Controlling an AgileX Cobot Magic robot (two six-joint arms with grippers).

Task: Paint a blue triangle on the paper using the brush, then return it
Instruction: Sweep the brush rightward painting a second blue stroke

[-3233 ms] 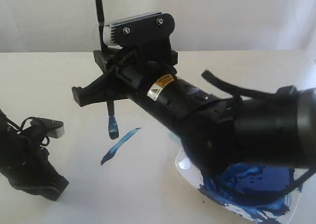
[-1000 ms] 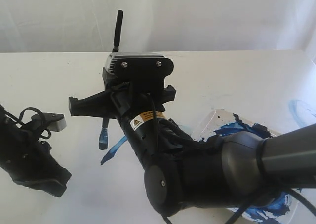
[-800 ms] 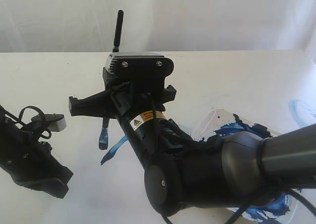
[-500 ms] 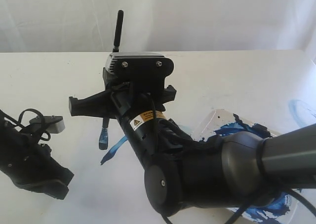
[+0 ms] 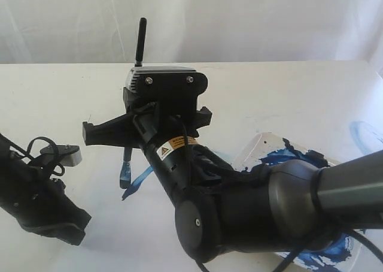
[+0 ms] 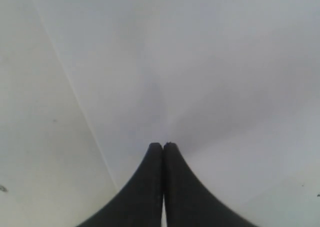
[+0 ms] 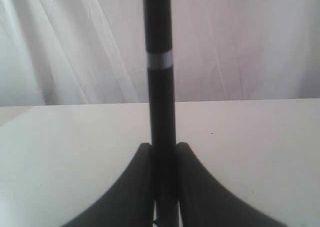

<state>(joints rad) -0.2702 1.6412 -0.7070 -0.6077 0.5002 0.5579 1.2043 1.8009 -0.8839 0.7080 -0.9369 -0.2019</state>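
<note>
My right gripper (image 7: 163, 147) is shut on the black handle of the brush (image 7: 159, 62), which it holds nearly upright. In the exterior view the gripper (image 5: 128, 137) hangs over the whitish paper (image 5: 96, 182). The brush (image 5: 139, 41) sticks up behind the wrist, and its blue-soaked tip (image 5: 125, 177) sits at the paper beside a slanted blue stroke (image 5: 142, 176). That stroke is all I see of the blue triangle; the right arm covers the area beside it. My left gripper (image 6: 163, 145) is shut on nothing and hovers low at the lower left (image 5: 69, 224).
A white dish (image 5: 256, 145) smeared with dark blue paint lies at the right, mostly behind the bulky right arm (image 5: 239, 206). A pale blue smudge (image 5: 362, 134) marks the table near the right edge. A white backdrop hangs behind the table.
The brush has dropped a little, bringing its tip down to the left end of the blue stroke. The left arm has drifted slightly to the right.
</note>
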